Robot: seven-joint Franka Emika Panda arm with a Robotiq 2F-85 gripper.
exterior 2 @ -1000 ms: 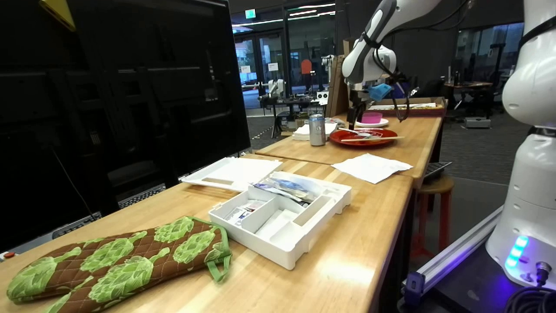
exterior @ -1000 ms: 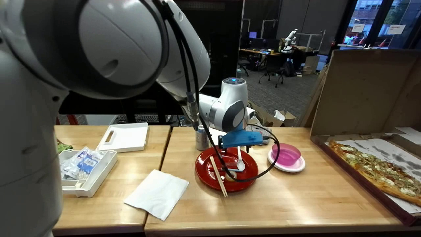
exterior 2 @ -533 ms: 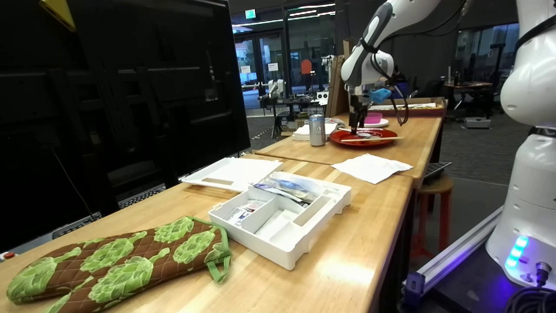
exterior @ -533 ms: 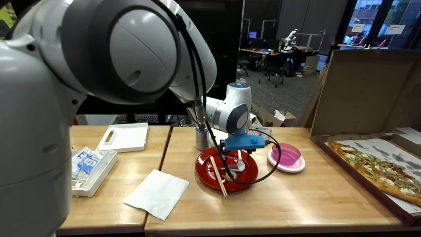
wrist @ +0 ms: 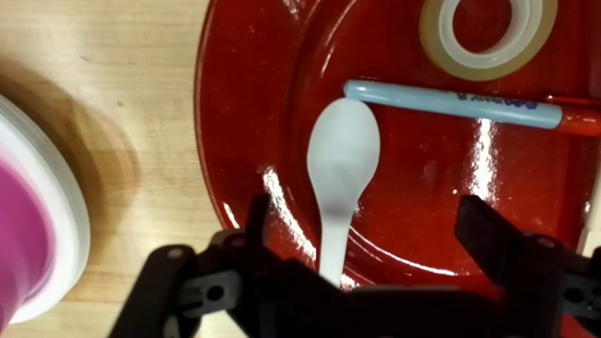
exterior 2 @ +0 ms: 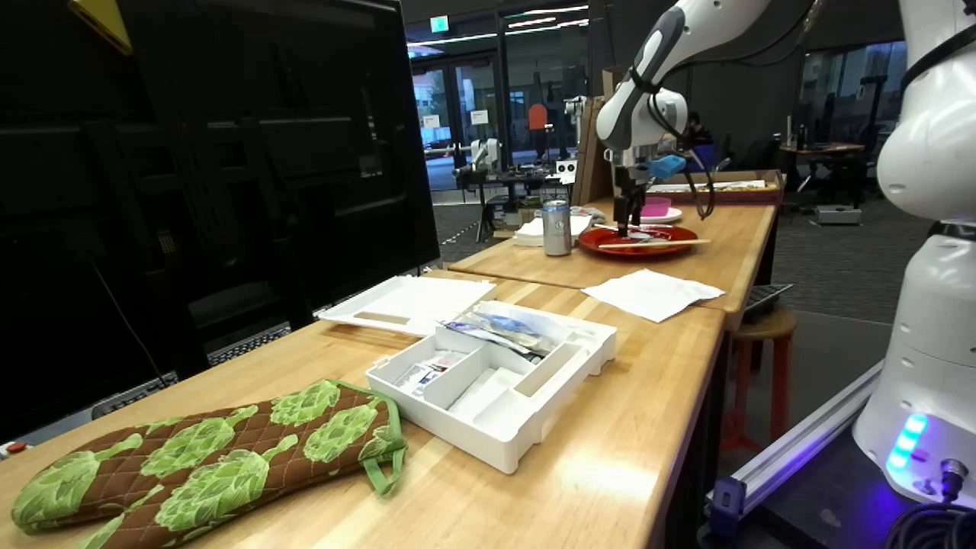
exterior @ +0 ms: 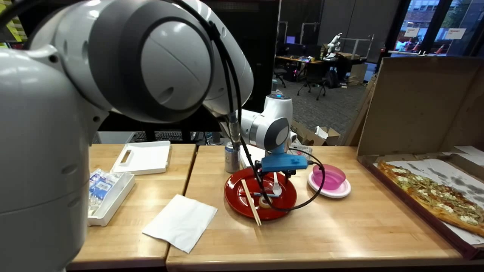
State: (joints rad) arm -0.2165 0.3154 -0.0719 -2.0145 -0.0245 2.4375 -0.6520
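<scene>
One white plastic spoon (wrist: 344,148), lying on a red plate (wrist: 244,117) atop the wooden surface (exterior: 340,226), beneath the tool (wrist: 365,206), which is spread wide. Same plate: one light-blue marker (wrist: 450,102) just beside the spoon's tip, one tape roll (wrist: 478,61), chopsticks (exterior: 251,203) overhanging the rim. Near these: a pink bowl (exterior: 331,178) on a white plate (wrist: 70,225), silver drink can (exterior 2: 557,231).

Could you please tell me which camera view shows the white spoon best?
The wrist view: the white spoon appears large there, its head uncovered, though the tool hides the end of its handle. Both exterior views show it small on the red plate, and in an exterior view the tool's fingers partly cover it.
</scene>
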